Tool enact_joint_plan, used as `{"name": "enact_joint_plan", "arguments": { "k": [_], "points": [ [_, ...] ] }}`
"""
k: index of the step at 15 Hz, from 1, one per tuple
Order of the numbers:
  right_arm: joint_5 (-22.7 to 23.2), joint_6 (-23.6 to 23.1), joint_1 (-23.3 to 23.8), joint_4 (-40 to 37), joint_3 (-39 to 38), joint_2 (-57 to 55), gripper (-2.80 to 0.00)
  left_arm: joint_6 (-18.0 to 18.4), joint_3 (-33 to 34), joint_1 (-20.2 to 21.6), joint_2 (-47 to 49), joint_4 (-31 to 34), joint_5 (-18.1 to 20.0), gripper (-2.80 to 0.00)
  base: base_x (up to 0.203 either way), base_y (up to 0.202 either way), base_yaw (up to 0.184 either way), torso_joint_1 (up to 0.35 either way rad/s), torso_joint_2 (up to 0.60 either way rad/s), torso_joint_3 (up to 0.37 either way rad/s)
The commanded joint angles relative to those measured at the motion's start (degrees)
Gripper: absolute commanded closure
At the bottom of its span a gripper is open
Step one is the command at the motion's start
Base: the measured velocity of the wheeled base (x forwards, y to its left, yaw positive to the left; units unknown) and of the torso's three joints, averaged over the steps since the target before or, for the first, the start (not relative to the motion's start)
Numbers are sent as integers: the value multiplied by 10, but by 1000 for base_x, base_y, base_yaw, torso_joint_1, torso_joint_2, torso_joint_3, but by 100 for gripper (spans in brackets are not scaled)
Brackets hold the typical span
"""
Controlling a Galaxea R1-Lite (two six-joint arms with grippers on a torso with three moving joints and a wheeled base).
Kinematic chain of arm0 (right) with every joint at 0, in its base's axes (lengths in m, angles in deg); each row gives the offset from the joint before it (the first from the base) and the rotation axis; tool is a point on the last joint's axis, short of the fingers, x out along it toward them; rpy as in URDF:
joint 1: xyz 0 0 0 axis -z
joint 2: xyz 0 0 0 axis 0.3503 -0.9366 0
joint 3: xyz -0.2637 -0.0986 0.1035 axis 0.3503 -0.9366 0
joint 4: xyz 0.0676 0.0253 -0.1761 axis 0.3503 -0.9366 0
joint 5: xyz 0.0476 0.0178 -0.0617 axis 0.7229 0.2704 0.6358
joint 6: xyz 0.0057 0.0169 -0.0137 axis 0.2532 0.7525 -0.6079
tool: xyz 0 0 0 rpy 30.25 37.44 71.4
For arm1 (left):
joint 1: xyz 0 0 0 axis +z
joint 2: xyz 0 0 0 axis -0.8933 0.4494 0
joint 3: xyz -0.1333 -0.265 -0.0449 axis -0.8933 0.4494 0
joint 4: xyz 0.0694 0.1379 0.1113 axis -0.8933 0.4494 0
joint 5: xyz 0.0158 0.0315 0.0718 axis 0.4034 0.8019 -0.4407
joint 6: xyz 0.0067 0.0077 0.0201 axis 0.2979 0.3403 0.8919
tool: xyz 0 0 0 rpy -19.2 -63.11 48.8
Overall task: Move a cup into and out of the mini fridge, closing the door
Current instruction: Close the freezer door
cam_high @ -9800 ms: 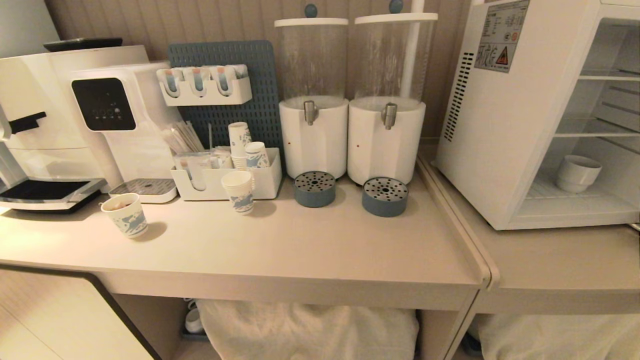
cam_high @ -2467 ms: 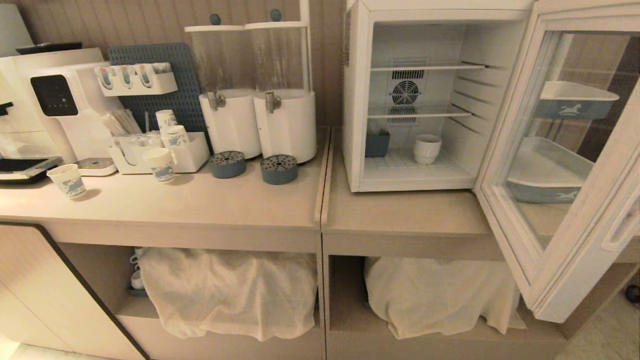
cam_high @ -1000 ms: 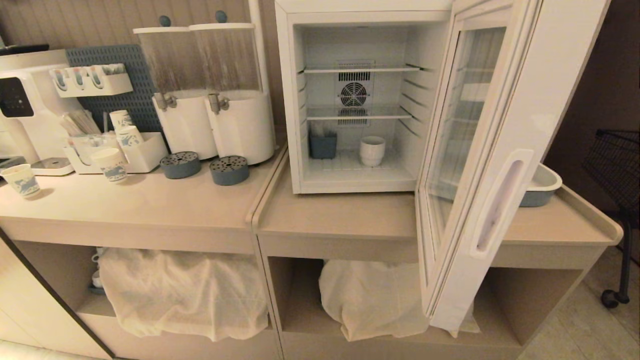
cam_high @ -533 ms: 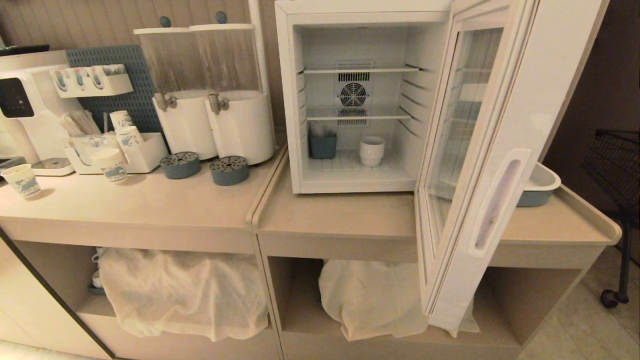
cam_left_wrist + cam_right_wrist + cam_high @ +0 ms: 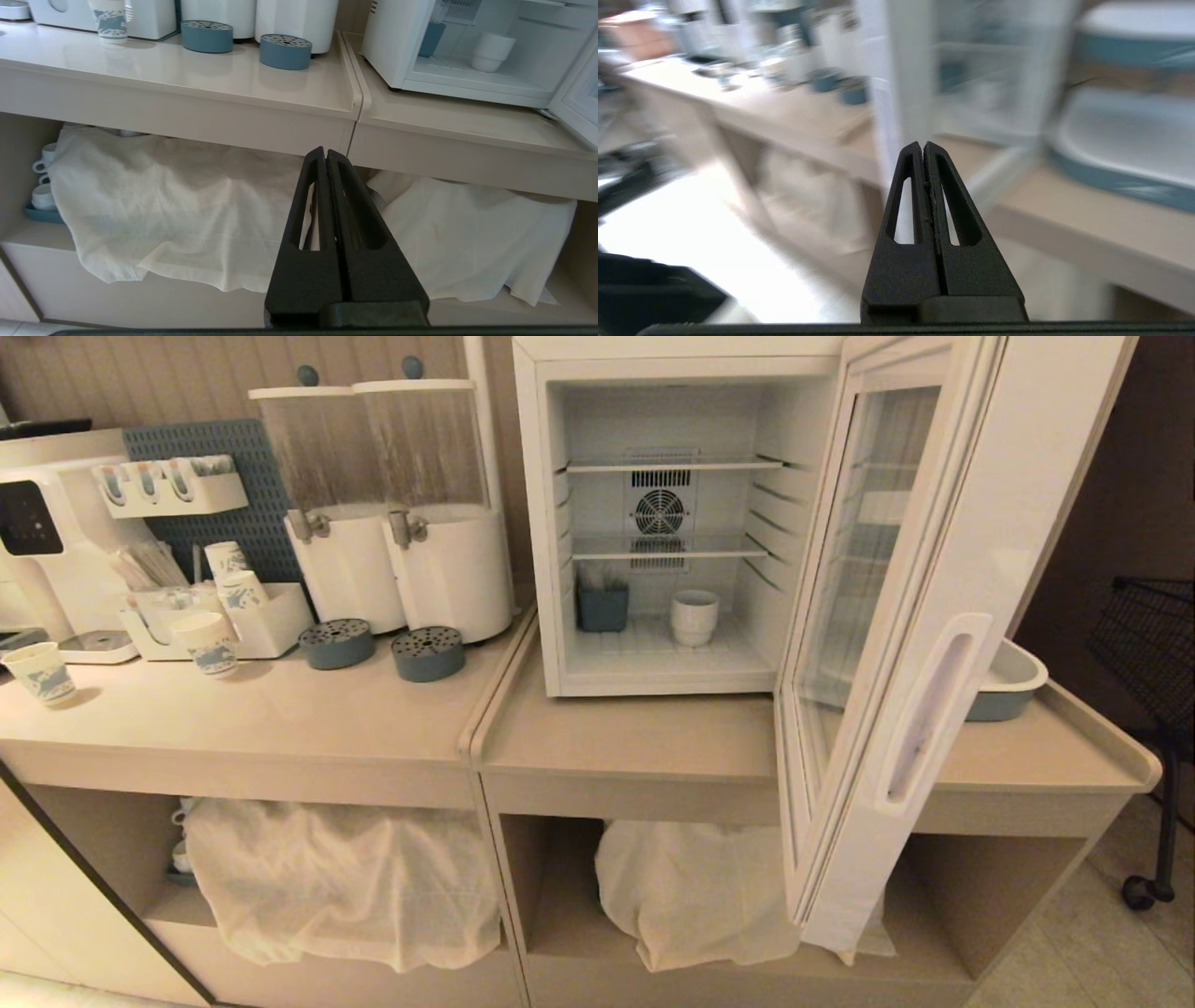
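From my head camera, the cup (image 5: 695,617) stands upright, mouth up, on the floor of the mini fridge (image 5: 653,513), its door (image 5: 896,644) swung wide. My left gripper (image 5: 325,156), pressed closed and empty, sits low, well short of the cup. My right gripper (image 5: 923,148), closed and empty, faces the door's edge.

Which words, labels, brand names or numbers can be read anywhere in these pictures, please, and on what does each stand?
None can be read.
Black control panel on the white countertop machine: faint marks, too small to read.
White paper cups with blue print: a picture pattern, no legible words.
White mini fridge and its glass door: no lettering shows.
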Motion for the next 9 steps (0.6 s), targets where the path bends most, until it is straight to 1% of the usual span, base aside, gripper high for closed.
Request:
{"name": "enact_joint_plan", "arguments": {
  "k": [1,2,3,5,6,7,8,9],
  "points": [
    [8,22,-19,36,1,-99,0,-1,23,0,-2,-1,0,0,0,0,0,0,0,0],
    [21,32,-14,63,-2,-131,0,-1,23,0,-2,-1,1,0,0,0,0,0,0,0],
    [45,38,7,87,-4,-162,0,-1,23,0,-2,-1,0,0,0,0,0,0,0,0],
    [135,46,119,130,-14,-197,0,-1,23,0,-2,-1,0,0,0,0,0,0,0,0],
    [207,48,194,154,-21,-216,0,0,23,0,-2,-1,1,0,0,0,0,0,0,0],
    [308,49,269,180,-28,-239,0,0,23,0,-2,-1,0,0,0,0,0,0,0,0],
    [428,49,329,207,-35,-270,0,0,23,0,-2,-1,0,0,0,0,0,0,0,0],
    [520,48,372,243,-45,-313,0,0,23,0,-2,-1,0,0,0,0,0,0,0,0]
  ]
}}
